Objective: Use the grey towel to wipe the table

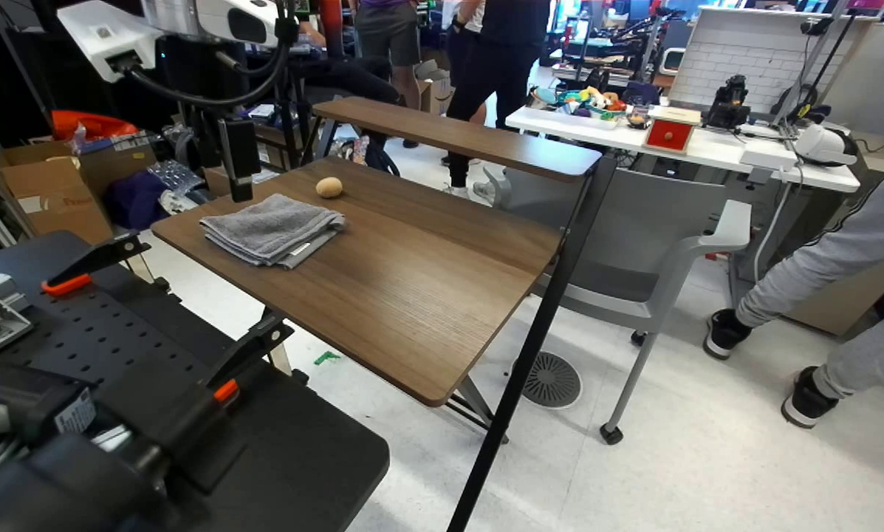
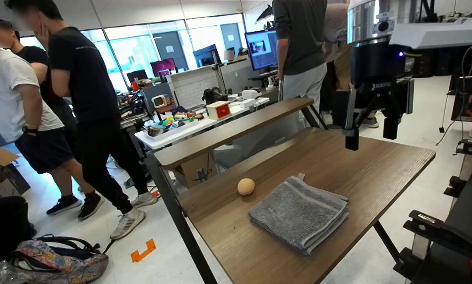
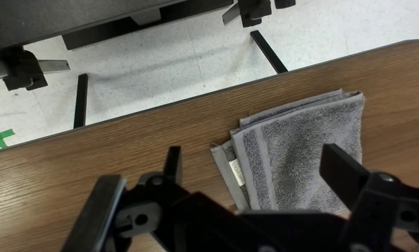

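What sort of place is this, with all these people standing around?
Most likely a robotics lab or workshop: a robot gripper labelled ROBOTIQ hangs open above a wood-grain table, with a lit computer monitor and a cluttered white table in the background.

The towel (image 2: 299, 215) is grey, folded into a rough square, its layers askew, with a paler band along one side. It lies flat near a long edge of the table (image 1: 412, 295), whose brown wood-grain top has rounded corners.
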### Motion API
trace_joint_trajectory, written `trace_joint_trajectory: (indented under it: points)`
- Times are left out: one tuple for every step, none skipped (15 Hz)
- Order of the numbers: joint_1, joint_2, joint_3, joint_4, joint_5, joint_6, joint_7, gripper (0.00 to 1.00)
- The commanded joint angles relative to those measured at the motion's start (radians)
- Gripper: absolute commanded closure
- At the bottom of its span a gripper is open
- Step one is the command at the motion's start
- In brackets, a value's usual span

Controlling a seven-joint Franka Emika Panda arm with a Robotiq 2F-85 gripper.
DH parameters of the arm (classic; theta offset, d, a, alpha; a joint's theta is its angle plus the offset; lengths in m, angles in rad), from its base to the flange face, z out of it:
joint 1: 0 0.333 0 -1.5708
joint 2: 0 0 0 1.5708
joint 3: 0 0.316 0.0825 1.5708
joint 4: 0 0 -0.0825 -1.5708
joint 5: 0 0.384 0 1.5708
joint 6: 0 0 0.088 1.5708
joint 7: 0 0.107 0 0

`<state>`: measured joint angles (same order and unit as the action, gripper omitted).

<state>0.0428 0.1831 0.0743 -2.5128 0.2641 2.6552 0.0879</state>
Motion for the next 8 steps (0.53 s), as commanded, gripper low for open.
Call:
trace_joint_trajectory:
  points:
    - [-0.001,-0.001,0.001,0.003,-0.002,-0.002,0.001,0.0]
    - [-0.002,-0.014,-0.004,-0.009,-0.013,0.005,-0.001,0.0]
    - [-0.003,-0.01,0.001,-0.013,-0.005,0.045,-0.016,0.0]
    - [0.0,0.001,0.004,-0.004,0.001,0.056,-0.012,0.0]
    - [-0.003,0.025,0.021,0.023,0.034,0.095,-0.037,0.0]
    - [-0.003,0.048,0.037,0.058,0.069,0.105,-0.033,0.0]
    - [-0.001,0.075,0.051,0.095,0.094,0.116,-0.02,0.0]
    - [0.004,0.106,0.059,0.133,0.104,0.125,0.003,0.0]
